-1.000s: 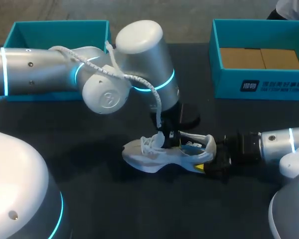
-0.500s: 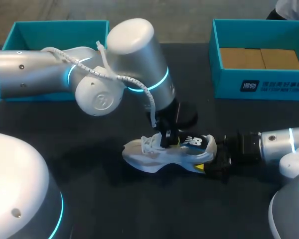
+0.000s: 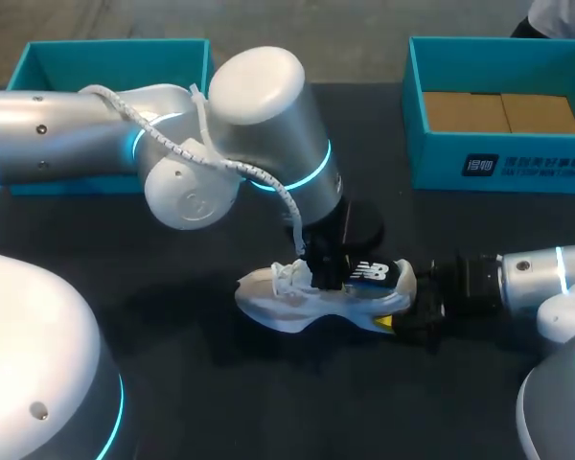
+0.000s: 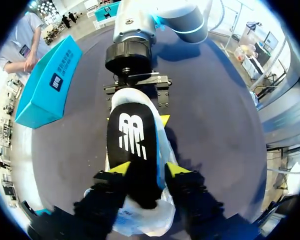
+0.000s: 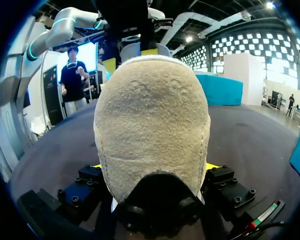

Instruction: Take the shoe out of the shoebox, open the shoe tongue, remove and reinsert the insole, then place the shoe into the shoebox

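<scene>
One white shoe (image 3: 297,305) lies at the lower middle of the table (image 3: 192,383), its heel clamped in the right gripper (image 3: 402,309), while the left gripper (image 3: 324,276) pinches the single black insole (image 4: 135,145) in narrow jaws, with two teal boxes behind, one shoebox (image 3: 38,67) at upper left and the other shoebox (image 3: 517,168) at upper right.

The heel of the shoe (image 5: 152,115), pale rough fabric with a black tab at its base, sits clamped from both sides in the right pincer (image 5: 155,166). The pincer's yellow tips just show against the heel, above black finger blocks. Beyond the heel, the left pincer (image 5: 129,58) stands over the shoe's far end, two yellow tips showing, its grey arm (image 5: 55,30) curving away. A teal shoebox (image 5: 222,90) rests farther off on the dark table (image 5: 250,135).
</scene>
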You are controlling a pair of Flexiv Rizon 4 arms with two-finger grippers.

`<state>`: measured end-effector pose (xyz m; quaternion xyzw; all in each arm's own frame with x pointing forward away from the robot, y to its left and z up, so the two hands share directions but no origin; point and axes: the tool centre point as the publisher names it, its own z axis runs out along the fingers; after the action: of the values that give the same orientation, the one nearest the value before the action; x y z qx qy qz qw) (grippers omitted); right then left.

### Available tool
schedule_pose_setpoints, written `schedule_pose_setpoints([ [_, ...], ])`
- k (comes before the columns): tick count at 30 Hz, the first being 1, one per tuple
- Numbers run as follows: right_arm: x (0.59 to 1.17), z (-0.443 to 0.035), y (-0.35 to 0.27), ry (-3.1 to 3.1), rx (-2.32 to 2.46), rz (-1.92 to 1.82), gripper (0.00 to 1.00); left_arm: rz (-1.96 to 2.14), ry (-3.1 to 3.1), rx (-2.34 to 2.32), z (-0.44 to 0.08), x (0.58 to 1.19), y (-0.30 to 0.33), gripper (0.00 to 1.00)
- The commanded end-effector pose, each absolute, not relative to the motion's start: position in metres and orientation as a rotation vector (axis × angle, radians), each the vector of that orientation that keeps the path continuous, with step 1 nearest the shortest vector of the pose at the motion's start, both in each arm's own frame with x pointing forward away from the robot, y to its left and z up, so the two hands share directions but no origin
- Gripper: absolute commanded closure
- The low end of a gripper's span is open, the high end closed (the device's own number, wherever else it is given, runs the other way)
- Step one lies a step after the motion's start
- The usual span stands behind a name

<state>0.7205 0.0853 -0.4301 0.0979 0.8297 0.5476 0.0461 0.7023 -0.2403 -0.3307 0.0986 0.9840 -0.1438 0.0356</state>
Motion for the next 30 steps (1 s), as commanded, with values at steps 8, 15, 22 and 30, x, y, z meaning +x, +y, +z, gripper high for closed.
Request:
schedule_pose_setpoints([
  [8, 0.720, -0.430, 0.086, 2.536, 0.300, 1.667, 1.00, -0.473, 2.962, 0.333, -0.310, 0.700, -0.237, 0.50],
  [15, 0.720, -0.430, 0.086, 2.536, 0.300, 1.667, 1.00, -0.476, 2.937, 0.373, -0.303, 0.693, -0.238, 0.50],
  [22, 0.720, -0.430, 0.086, 2.536, 0.300, 1.667, 1.00, -0.457, 2.844, 0.368, -0.300, 0.678, -0.236, 0.49],
  [30, 0.720, -0.430, 0.086, 2.536, 0.300, 1.667, 1.00, -0.447, 2.734, 0.374, -0.294, 0.661, -0.240, 0.51],
])
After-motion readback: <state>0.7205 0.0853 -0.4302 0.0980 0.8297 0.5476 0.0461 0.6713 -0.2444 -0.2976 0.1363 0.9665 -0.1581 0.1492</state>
